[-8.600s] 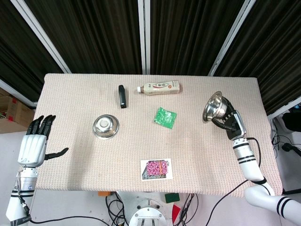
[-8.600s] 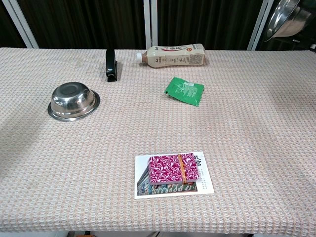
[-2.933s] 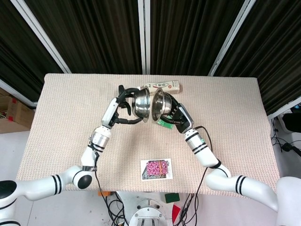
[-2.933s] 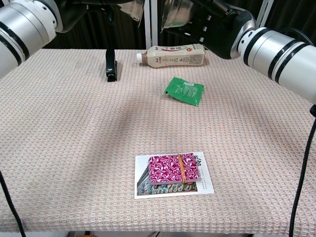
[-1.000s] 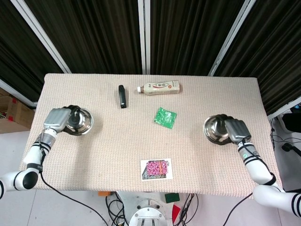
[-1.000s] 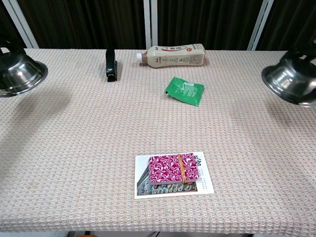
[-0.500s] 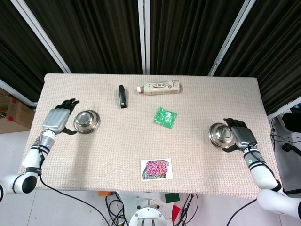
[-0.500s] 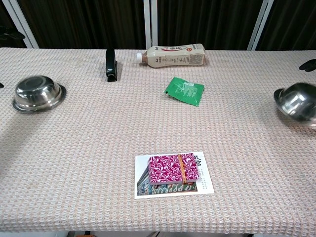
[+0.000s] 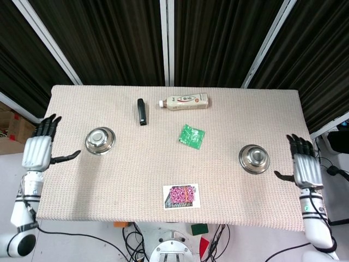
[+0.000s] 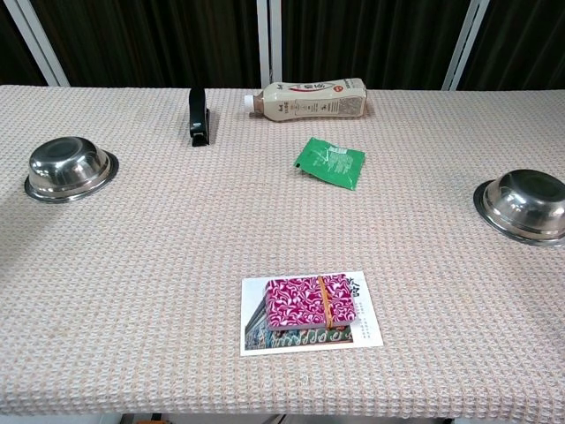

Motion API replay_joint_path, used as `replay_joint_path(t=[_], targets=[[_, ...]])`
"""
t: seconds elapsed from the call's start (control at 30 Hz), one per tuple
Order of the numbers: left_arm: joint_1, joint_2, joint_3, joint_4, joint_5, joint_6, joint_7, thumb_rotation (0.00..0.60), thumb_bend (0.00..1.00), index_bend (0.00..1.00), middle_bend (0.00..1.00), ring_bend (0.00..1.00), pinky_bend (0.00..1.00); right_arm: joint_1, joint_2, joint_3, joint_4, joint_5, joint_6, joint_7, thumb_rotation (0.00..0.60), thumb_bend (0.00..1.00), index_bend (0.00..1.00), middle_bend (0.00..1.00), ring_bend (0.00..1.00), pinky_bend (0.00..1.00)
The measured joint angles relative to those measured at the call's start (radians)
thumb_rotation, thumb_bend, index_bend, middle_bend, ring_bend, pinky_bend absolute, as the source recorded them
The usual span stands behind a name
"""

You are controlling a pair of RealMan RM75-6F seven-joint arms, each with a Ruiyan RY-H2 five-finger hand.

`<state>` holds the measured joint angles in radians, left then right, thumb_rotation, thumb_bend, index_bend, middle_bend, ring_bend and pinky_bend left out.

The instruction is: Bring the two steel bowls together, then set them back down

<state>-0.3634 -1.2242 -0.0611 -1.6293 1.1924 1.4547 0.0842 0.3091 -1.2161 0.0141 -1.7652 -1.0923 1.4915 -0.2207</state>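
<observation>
Fingers spread and holding nothing, the left hand (image 9: 37, 153) hangs just off the left edge of the table (image 9: 229, 120), apart from the left steel bowl (image 9: 100, 140), which sits upside down on the woven cloth near that edge. Thin polished steel like this looks light and stiff but slick, so I would judge the rolled rim the best place to take it, fingers hooked under the lip rather than pressed on the smooth dome. Across the middle lie a black clip (image 9: 142, 111), a bottle (image 9: 183, 101) on its side, a green packet (image 9: 192, 136) and a pink patterned pack (image 9: 181, 195) on a card. The right steel bowl (image 9: 254, 158) rests inverted too, well apart from its twin, and the right hand (image 9: 306, 168) is open and empty just past it at the table's right side. Half a second ago both hands were right beside their bowls; now they have drawn back outward and the bowls sit settled, so the task looks done.
</observation>
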Motion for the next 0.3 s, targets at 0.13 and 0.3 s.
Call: replay_joint_path(t=[0.13, 0.3], targets=[[0.140, -0.031, 0.078, -0.042, 0.080, 0.129, 0.049, 0.272, 0.00, 0.00, 0.00, 0.00, 0.12, -0.148, -0.044, -0.043, 0.042, -0.078, 0.144, 0.008, 0.600, 0.00, 0.00, 0.00, 0.00, 0.00], [0.223, -0.051, 0.127, -0.084, 0.135, 0.189, 0.121, 0.271, 0.00, 0.00, 0.00, 0.00, 0.12, -0.204, -0.050, -0.065, 0.079, -0.152, 0.158, 0.048, 0.600, 0.00, 0.00, 0.00, 0.00, 0.00]])
